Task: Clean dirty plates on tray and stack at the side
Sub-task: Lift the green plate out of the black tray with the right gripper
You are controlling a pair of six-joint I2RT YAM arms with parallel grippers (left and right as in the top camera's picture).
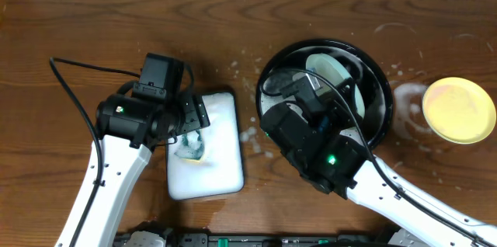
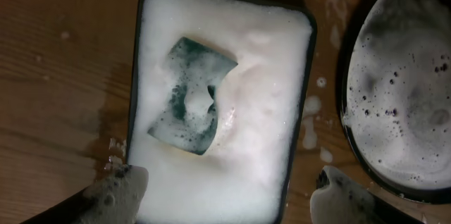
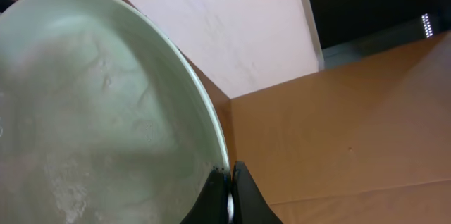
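Note:
My right gripper [image 3: 230, 175] is shut on the rim of a pale mint-green plate [image 3: 91, 118] and holds it tilted over the black round tray [image 1: 382, 84]. The plate's face is wet and filmy. The same plate shows in the overhead view [image 1: 330, 67] behind the right arm. The yellow plate [image 1: 458, 109] lies flat on the table to the right of the tray. A second mint-green plate is not visible. My left gripper [image 2: 227, 182] is open with foam on its fingers. It hovers over the white foam-filled dish [image 2: 282, 76], where a green sponge [image 2: 192, 97] lies.
The foam dish [image 1: 225, 177] stands left of the tray. Foam splashes dot the wood between them and around the yellow plate. The tray bottom [image 2: 402, 90] is covered in suds. The right arm hides much of the tray.

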